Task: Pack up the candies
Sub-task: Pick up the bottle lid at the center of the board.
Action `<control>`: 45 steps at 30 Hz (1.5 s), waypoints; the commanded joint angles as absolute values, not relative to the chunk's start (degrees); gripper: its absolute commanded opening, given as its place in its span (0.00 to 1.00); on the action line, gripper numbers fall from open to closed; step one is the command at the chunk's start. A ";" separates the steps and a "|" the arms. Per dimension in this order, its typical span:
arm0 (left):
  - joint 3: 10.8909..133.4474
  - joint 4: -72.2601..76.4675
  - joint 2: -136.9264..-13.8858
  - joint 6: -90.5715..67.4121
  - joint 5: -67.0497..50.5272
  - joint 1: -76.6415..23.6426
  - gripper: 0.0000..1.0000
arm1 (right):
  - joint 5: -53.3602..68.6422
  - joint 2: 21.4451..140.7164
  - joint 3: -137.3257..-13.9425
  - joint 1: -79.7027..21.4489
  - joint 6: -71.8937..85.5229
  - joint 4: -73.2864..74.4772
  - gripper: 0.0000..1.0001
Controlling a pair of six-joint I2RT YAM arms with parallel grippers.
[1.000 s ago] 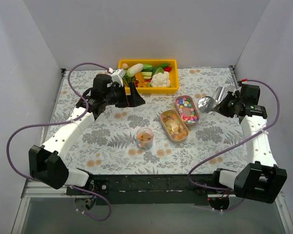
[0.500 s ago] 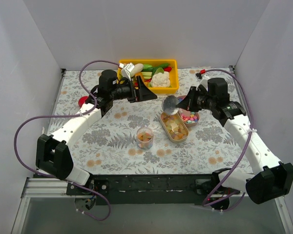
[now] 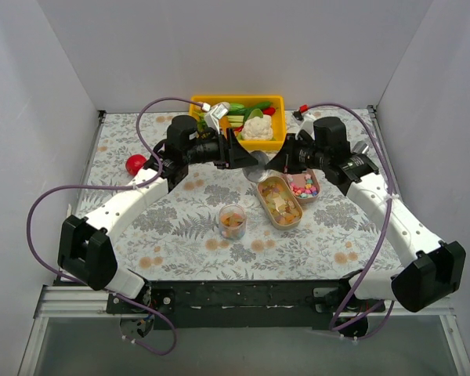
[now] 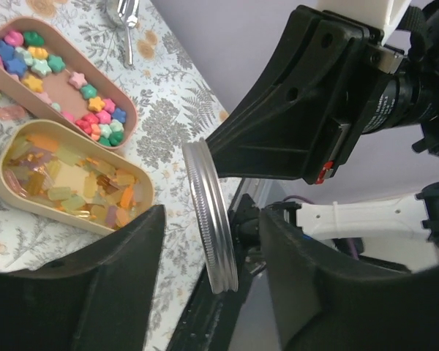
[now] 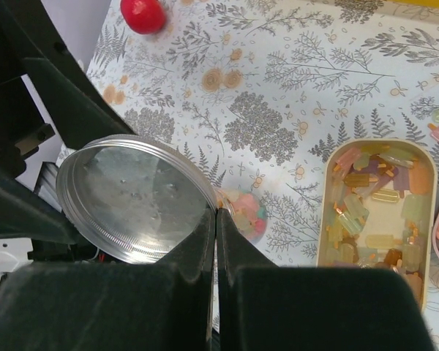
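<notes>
The candies lie in two oval trays: pastel stars (image 4: pixel 62 84) in the pink tray (image 3: pixel 313 177), tan and pale pieces (image 5: pixel 373 212) in the beige tray (image 3: pixel 265 205). More candies fill a small clear jar (image 3: pixel 233 222) to the left of the trays. My right gripper (image 5: pixel 216 213) is shut on the rim of a round metal lid (image 5: pixel 128 196), held in the air above the trays. My left gripper (image 4: pixel 212 213) is open, one finger on each side of that lid (image 4: pixel 214 219), which shows edge-on with a gap on both sides.
A yellow bin (image 3: pixel 275 143) of toy vegetables stands at the back centre, just behind both grippers. A red ball (image 3: pixel 135 164) lies at the left. A silver scoop (image 4: pixel 126 18) rests on the patterned cloth beyond the pink tray.
My right arm swung left, carrying the lid from the table's right side to the middle. My left gripper moved right to meet it, and its jaws narrowed around the lid.
</notes>
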State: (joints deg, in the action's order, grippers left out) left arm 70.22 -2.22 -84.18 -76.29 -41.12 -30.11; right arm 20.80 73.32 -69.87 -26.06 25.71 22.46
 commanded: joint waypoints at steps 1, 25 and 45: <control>70.84 -2.63 -83.23 -74.36 -40.52 -30.32 0.44 | 19.51 74.36 -73.39 -27.51 25.49 20.83 0.01; 69.53 -9.14 -68.92 -25.63 -13.93 -37.52 0.00 | 41.18 82.79 -90.45 -22.32 42.17 45.27 0.82; 50.10 8.52 -61.08 3.51 23.38 -59.41 0.00 | 48.26 82.96 -85.75 -20.21 57.94 43.93 0.68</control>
